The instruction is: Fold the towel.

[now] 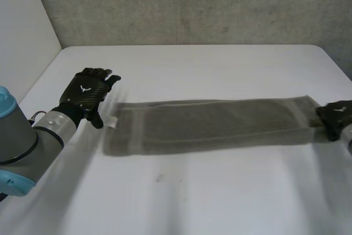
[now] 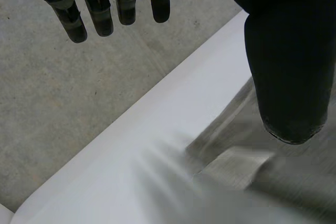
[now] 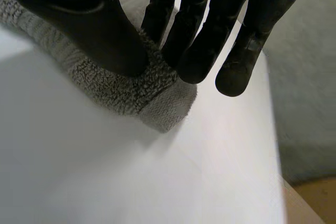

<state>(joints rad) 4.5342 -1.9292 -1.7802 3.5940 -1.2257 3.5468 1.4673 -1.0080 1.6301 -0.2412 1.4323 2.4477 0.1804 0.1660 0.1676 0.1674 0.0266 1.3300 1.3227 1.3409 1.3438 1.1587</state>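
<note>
a long grey terry towel [image 1: 220,125] lies flat on the white table [image 1: 192,196], stretched out in a narrow band across it from the robot's left side to its right, with a folded edge running along its length. the left hand [image 1: 85,93], black with a small white mark on its back, hovers over the table just beside the towel's left end, at the corner farther from the robot, and ends a grey left arm with a light-blue cap [image 1: 19,141]. in the left wrist view its fingers [image 2: 102,9] hang straight and relaxed, spread apart from the thumb, holding nothing; the left hand [image 2: 289,66] is clear of the cloth, and the towel [image 2: 236,124] lies on the table [image 2: 147,150] below the thumb. the right hand [image 1: 334,115] is at the towel's far right end, at the table's right edge. in the right wrist view the right hand [image 3: 79,19] grips the end corner of the towel [image 3: 147,95]: the thumb presses into the pile from one side and the fingers [image 3: 194,51] curl down onto it from the other, so the cloth is bunched and pinched between them, with the hemmed tip poking out past the fingertips onto the table [image 3: 79,177]. a grey concrete wall [image 1: 192,4] stands behind the table.
</note>
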